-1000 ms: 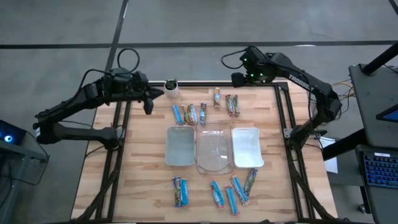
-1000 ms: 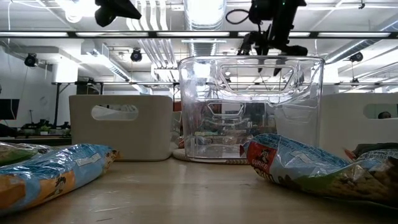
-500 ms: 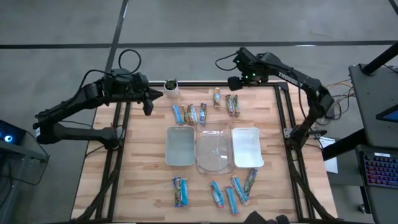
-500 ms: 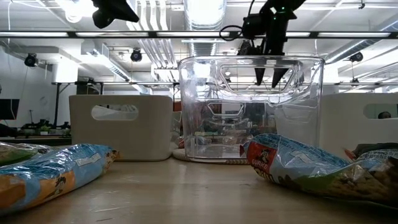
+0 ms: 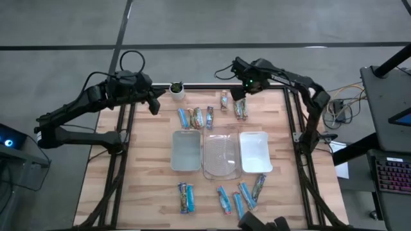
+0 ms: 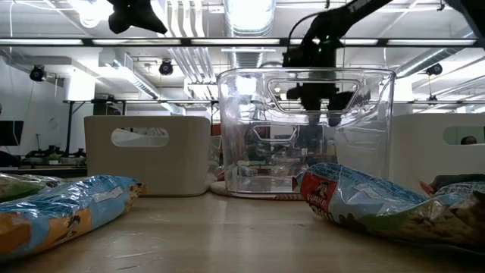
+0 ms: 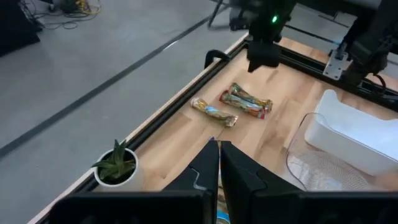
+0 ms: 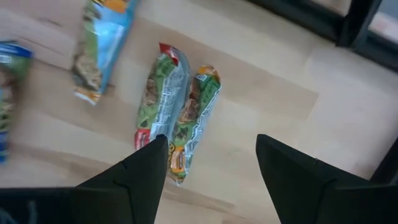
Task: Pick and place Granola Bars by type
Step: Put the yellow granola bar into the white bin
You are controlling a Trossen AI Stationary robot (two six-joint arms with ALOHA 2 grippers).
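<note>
Two green-wrapped granola bars (image 8: pixel 180 121) lie side by side, touching, flat on the bench (image 5: pixel 154 186) near its far edge, and the right pincer (image 8: pixel 211 165) hangs right over them, its two dark fingers (image 8: pixel 140 171) spread apart with nothing between them. From above, that pair (image 5: pixel 240 108) sits just beside a lone bar (image 5: pixel 223 100), and further along the same far row come four more bars (image 5: pixel 196 117), blue and brown-orange, close together. The right pincer (image 5: pixel 244 86) is over the far edge, just at the green pair.

Mid-bench, three trays stand in a row, touching: a grey tray (image 5: pixel 186 151), a clear tray (image 5: pixel 221 154), a white tray (image 5: pixel 255 151). All three look bare inside. Near the front edge lies another scatter: a blue bar (image 5: pixel 185 196) on its own, and a cluster of bars (image 5: pixel 241 196) below the clear and white trays.

The left pincer (image 5: pixel 154 106) is pressed together, holding nothing, parked off at the far left of the bench, just beside the small potted plant (image 5: pixel 176 88). In the left wrist view that plant (image 7: pixel 116 167) stands upright at the bench's rim, and the green pair (image 7: pixel 247 102) shows beyond, under the other arm.
</note>
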